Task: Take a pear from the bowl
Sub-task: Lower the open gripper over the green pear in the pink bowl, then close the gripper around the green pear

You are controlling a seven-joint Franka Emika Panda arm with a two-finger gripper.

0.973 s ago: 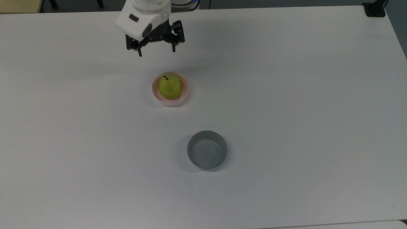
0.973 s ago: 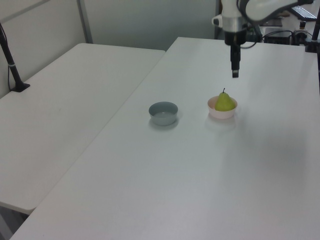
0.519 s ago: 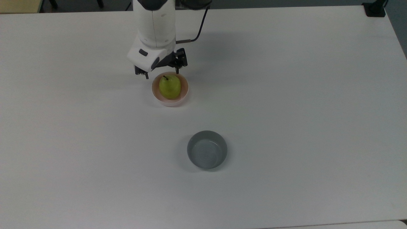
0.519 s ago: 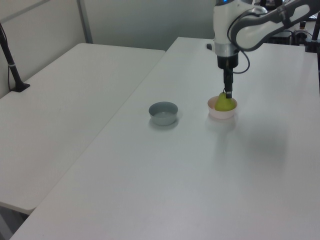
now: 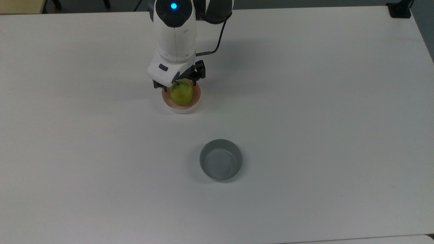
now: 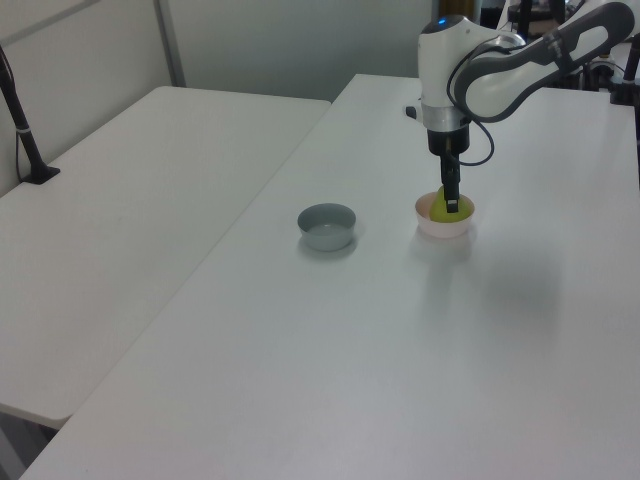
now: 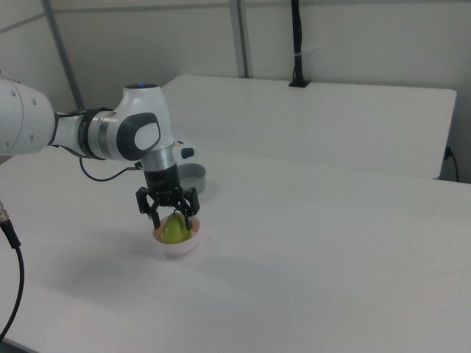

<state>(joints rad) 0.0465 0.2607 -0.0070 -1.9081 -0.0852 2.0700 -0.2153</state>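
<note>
Right view | white table (image 7: 331,250) (second table (image 7: 309,118) behind) | grey partition wall (image 7: 353,37)

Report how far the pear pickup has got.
Done: the tool has come down from above the table to the pink bowl, fingers open either side of the pear. In hand: lining up the grasp; the pear sits in the bowl, not gripped. Left: close on it and lift it out. The grey bowl stands apart, empty.
</note>
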